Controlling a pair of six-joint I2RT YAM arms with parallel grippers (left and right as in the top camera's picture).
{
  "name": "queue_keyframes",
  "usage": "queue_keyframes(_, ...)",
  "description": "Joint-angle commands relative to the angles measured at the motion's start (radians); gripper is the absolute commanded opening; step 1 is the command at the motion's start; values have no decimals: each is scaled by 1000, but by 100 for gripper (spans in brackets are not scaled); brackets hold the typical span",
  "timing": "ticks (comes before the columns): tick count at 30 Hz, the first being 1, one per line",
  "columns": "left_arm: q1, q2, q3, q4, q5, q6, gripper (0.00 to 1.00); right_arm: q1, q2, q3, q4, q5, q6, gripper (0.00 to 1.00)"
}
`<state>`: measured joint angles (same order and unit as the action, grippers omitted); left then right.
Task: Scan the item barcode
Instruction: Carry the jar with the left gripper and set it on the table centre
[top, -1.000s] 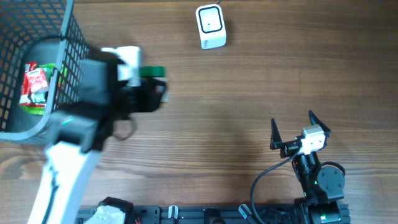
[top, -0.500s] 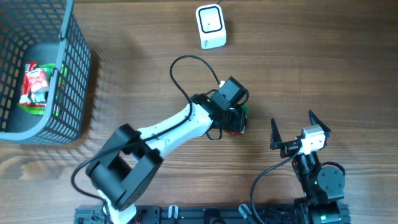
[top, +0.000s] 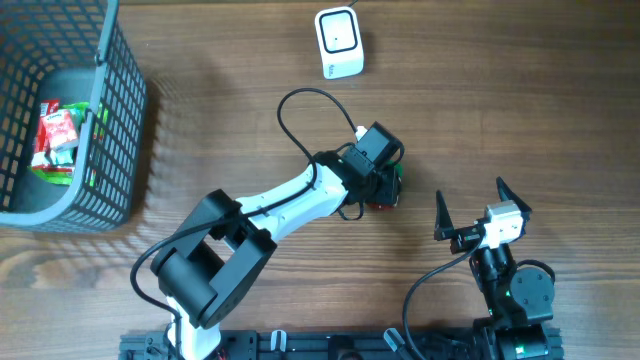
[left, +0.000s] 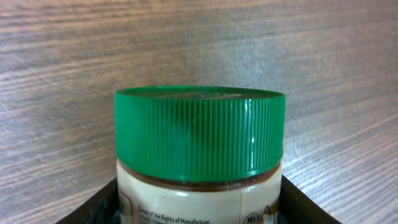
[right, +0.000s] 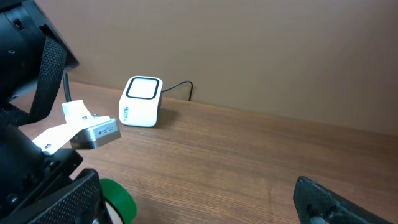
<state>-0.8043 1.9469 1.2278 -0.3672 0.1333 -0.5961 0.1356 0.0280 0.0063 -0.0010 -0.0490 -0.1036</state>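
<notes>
1. Left gripper (top: 384, 188): jaws partway closed on a jar (left: 199, 193). In the wrist view one dark finger (left: 93, 208) presses each side of the jar body, just below the lid.
2. Jar: dark reddish-brown contents, printed label, ribbed green lid (left: 199, 134). The lid end points away from the wrist camera, with wood grain behind it.
3. Overhead, the jar is just right of the frame's centre, mostly hidden under the left gripper. Only a sliver of green and a bit of red show at the gripper's edge. Cannot tell whether the jar touches the table (top: 250, 120) or is held above it.
4. Right gripper (top: 469, 190): lower right of the overhead frame, jaws spread wide, nothing between them. It is near the jar but not touching.
5. Scanner (top: 339, 42): small white box with a dark cable, top centre of the overhead frame, well apart from the jar. It sits left of centre in the right wrist view.
6. Basket (top: 120, 120): dark wire mesh, upper left of the overhead frame, with red and green packets (top: 55, 135) inside.
7. The green lid also shows at the bottom left of the right wrist view, beside the left arm's dark housing.
</notes>
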Motion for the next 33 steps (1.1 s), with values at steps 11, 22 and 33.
queue_keyframes(11,24,41,-2,12,-83,-3,89,-2,-7,-1,2,-12,-9,100)
queue_keyframes(22,98,-214,240,-118,-146,285,100,-2,-7,-1,2,-12,-9,100)
queue_keyframes(33,871,-314,848,-607,-483,779,100,-2,-7,-1,2,-12,-9,100)
